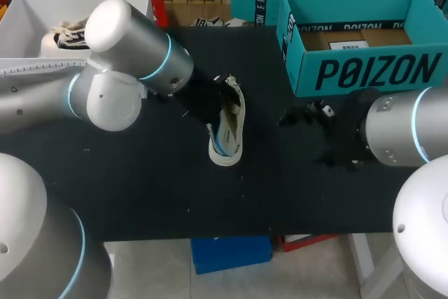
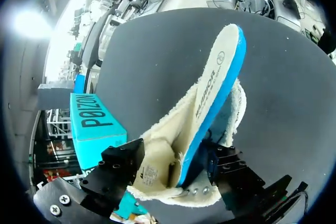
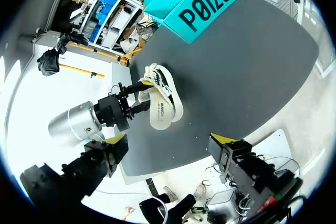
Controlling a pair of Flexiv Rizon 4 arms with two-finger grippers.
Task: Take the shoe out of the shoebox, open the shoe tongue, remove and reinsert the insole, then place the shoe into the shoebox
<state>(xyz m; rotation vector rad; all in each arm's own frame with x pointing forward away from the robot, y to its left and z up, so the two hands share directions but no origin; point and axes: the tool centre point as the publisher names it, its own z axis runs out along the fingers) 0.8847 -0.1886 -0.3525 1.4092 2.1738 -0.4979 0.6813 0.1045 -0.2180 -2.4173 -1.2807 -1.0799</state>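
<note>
The right gripper point(image 3: 170, 140) hovers over the near part of the black table point(image 1: 140, 187) with its yellow-tipped fingers point(image 3: 118, 139) spread wide and nothing between them. In the head view it sits right of the middle, well apart from the shoe point(image 1: 229, 127).

The left gripper point(image 2: 176, 177) is clenched on the shoe at the table's middle, with black finger parts pressing it from both sides at one end. The shoe stands on edge, sole side towards the right arm, with its far end resting on the tabletop. Its lining is cream fleece.

The insole point(image 2: 218, 77) sticks up out of the shoe's opening, cream on its face and bright blue along its edge and underside. A line of dark print runs along the cream face, with a small round mark nearer the tip. A small white tag point(image 2: 149, 172) with tiny print lies in the lining close to the fingers.

Farther back on the right stands the open teal shoebox point(image 1: 364, 71), with large dark lettering across its near wall. Inside, a white label point(image 1: 344, 45) lies on brown card, its print too small to make out.
</note>
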